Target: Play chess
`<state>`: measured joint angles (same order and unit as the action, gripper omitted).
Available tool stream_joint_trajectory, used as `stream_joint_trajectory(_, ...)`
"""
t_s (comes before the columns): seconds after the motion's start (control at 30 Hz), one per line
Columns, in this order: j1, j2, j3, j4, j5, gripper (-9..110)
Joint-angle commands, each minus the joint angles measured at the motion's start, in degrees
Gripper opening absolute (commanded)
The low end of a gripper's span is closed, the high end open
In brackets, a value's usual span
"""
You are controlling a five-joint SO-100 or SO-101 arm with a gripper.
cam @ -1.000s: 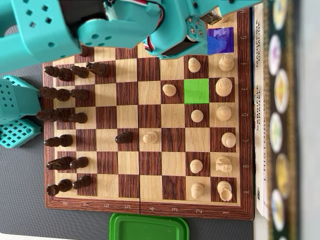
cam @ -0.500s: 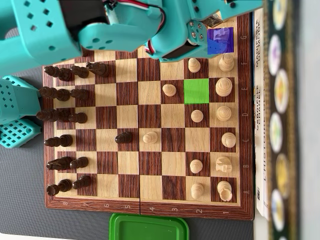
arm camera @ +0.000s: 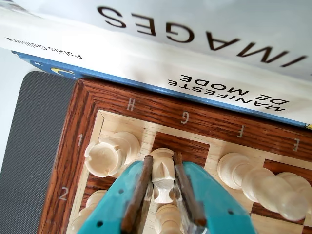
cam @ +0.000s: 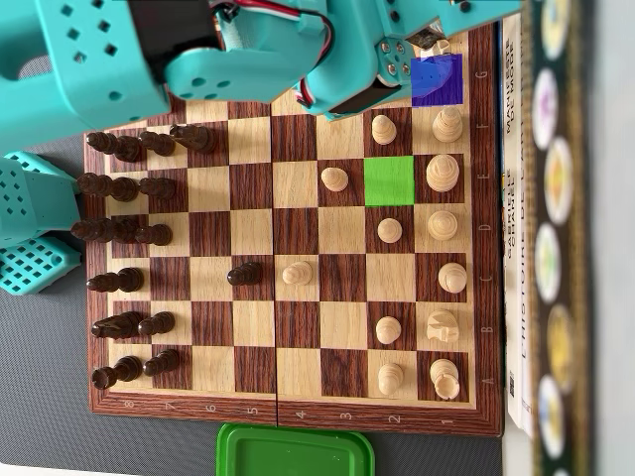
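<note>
Hand [arm camera: 163, 195]: teal, two fingers narrowed around a pale chess piece [arm camera: 163, 176] on the G1 square; whether the pads actually press it cannot be told. Wrist view: pale rook [arm camera: 109, 153] at ten o'clock of the hand on H1, further pale pieces at three o'clock. Chessboard [cam: 288, 415]: wooden, on a dark tabletop [cam: 50, 426]. Overhead view: blue-tinted square [cam: 438, 79] at the board's one o'clock corner, green-tinted square [cam: 389, 180] near centre-right, dark pieces along nine o'clock edge, green lid [cam: 295, 451] at six o'clock. Books [arm camera: 204, 58] lie beside the board.
</note>
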<state>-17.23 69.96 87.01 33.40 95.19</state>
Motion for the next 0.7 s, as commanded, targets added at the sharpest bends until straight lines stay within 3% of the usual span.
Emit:
stream_joint_trajectory(0.0,0.5,0.4,-3.0,-0.9,-0.4,6)
stream_joint_trajectory(0.67,0.5,0.5,-2.8,-0.8,-0.4,2)
